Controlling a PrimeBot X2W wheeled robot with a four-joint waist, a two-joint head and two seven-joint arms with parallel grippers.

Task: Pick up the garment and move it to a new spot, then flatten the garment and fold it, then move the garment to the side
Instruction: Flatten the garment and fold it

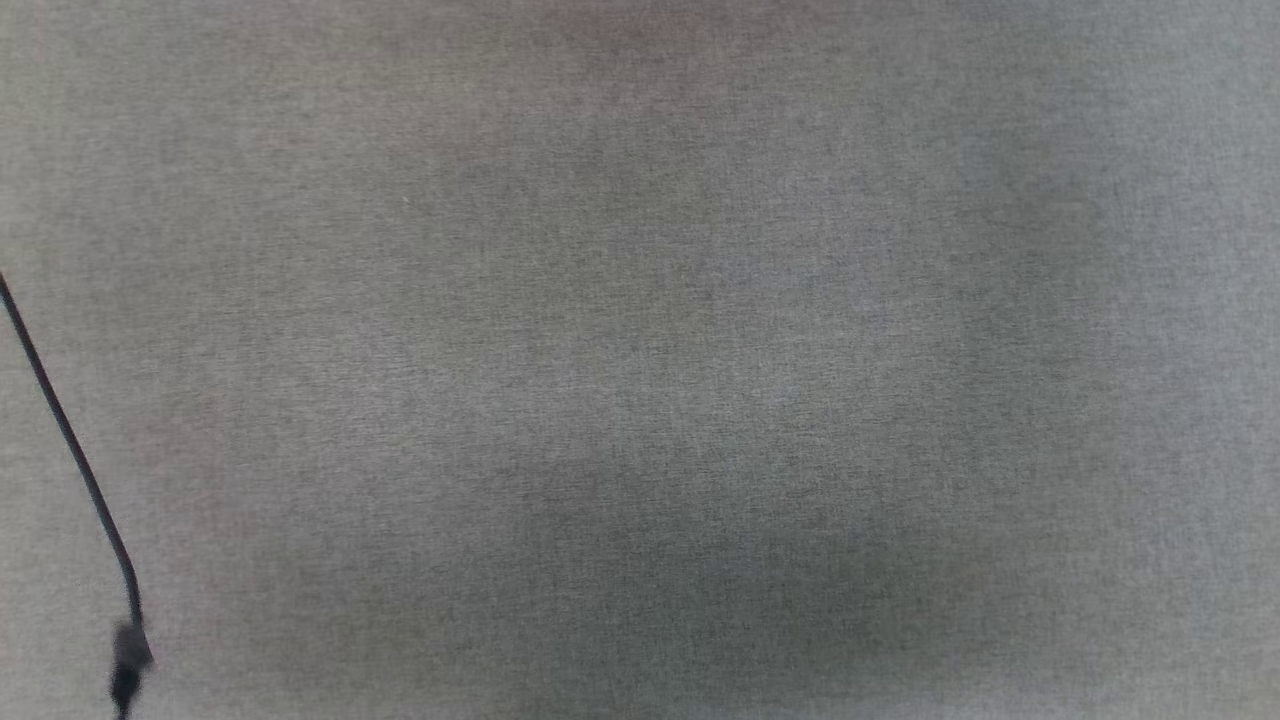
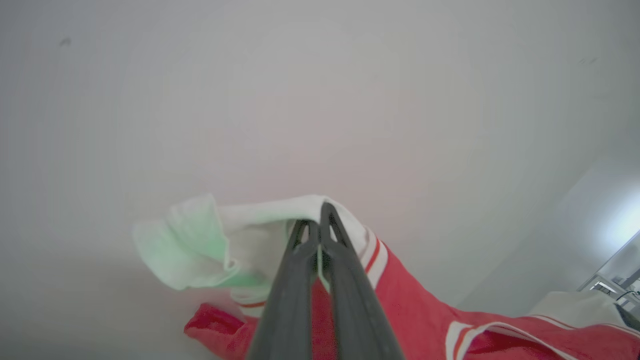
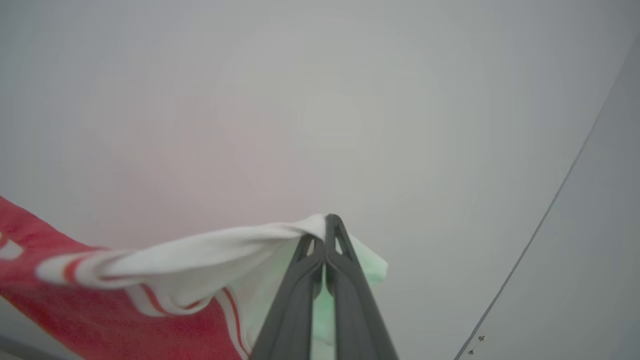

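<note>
Grey woven cloth covers the surface (image 1: 640,360) under the head camera, with a thin black cable (image 1: 70,440) slanting down its left edge. Through the wrist cameras I look along each pair of fingers toward a pale, featureless background, so I judge that both arms are raised.

My left gripper (image 2: 317,217) is clamped tight on a bunched white sleeve (image 2: 260,220) of the garment (image 2: 425,310). Its red body with striped trim trails toward the lower right of that view. My right gripper (image 3: 324,231) is pinched shut on the other white sleeve (image 3: 225,245), and there the red cloth runs off to the lower left. So the garment hangs between the two grippers, off the surface as far as I can judge.

I take this for the carry to a new spot. To do it well I would:
- hold both pinches firm;
- move the arms together, so the span between the sleeves is taut without tugging the thin cloth out of the tips;
- lower it hem first onto the grey cloth, well away from the cable, so it lands spread and needs little flattening.
</note>
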